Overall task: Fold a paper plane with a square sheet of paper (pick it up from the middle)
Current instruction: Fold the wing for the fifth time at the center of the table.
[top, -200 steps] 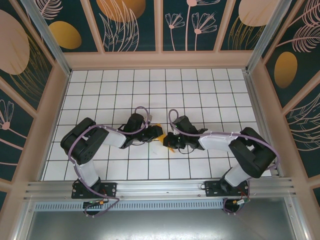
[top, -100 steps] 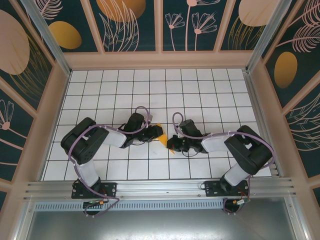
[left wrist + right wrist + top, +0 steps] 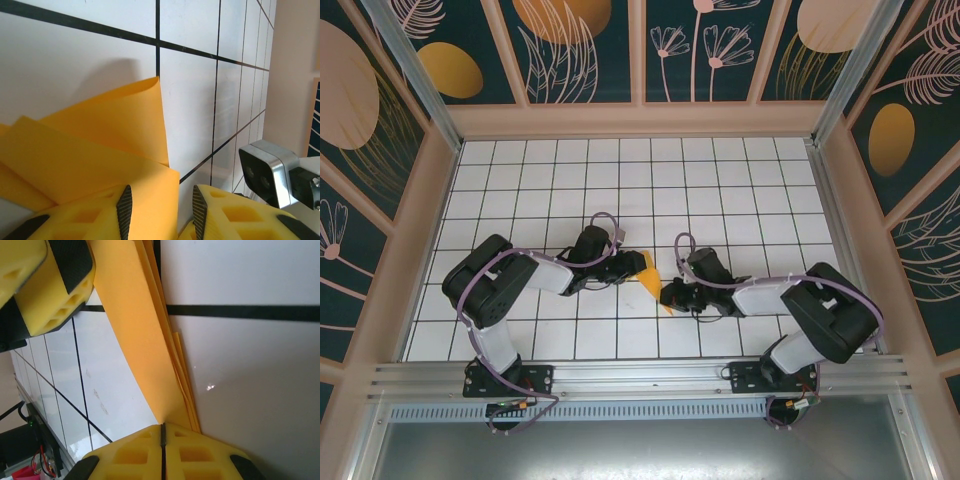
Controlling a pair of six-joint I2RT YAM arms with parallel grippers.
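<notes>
The sheet of paper (image 3: 648,272), folded into layered orange-yellow flaps, lies near the middle of the white grid table (image 3: 570,190), bridging the two grippers. The right gripper (image 3: 162,436) has its fingers pressed together on the narrow end of the layers, a pinch right at the edge. The left gripper (image 3: 160,202) has its fingers spread part way. The sheet's opposite edge reaches into the gap, but whether either pad bears on it cannot be told.

The likely trouble is that thin hold. A pull by the right arm could slide the layers out of the pinch, or drag them askew so the creases stop lining up. Nothing visibly anchors the left side, so the upper flap, curled off the table, may spring open. A hard tug against a pressing pad could tear the paper.

The two wrists crowd each other. The right arm's camera housing (image 3: 265,170) sits just beside the left fingers, so a knock between them is the main hindrance. The printed wall panels (image 3: 570,40) stand well apart.
</notes>
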